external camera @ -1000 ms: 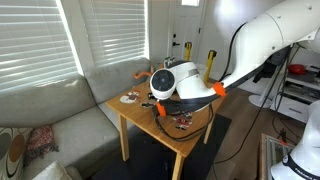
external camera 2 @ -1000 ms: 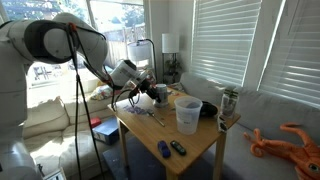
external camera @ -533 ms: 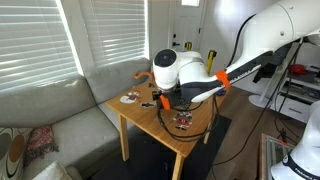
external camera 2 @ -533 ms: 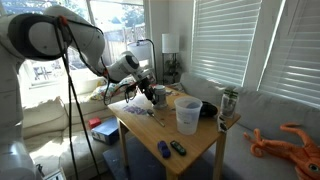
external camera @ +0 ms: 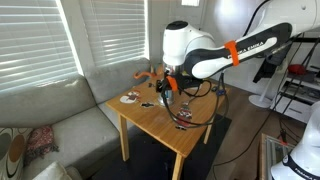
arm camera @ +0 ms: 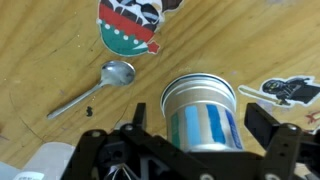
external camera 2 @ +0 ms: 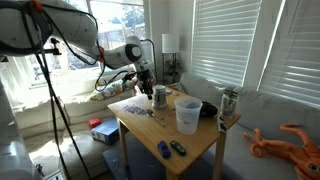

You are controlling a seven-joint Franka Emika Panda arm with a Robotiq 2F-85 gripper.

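Note:
A silver can with blue and teal stripes (arm camera: 199, 105) stands upright on the wooden table (external camera: 150, 122). In the wrist view it sits between the two black fingers of my gripper (arm camera: 198, 135), with a small gap on each side. My gripper is open and hovers just over the can, near the table's far corner in an exterior view (external camera 2: 150, 86); the can (external camera 2: 160, 96) shows just beside it. In an exterior view my gripper (external camera: 170, 92) hangs from the raised arm above the table.
A metal spoon (arm camera: 95, 88) and printed stickers (arm camera: 128, 25) lie by the can. A clear plastic cup (external camera 2: 187, 113), a black bowl (external camera 2: 207, 108), a jar (external camera 2: 229, 102) and small blue items (external camera 2: 163, 150) share the table. A grey couch (external camera: 60, 115) flanks it.
The arm has risen a little and shifted slightly sideways. The can has stayed in the same spot on the table.

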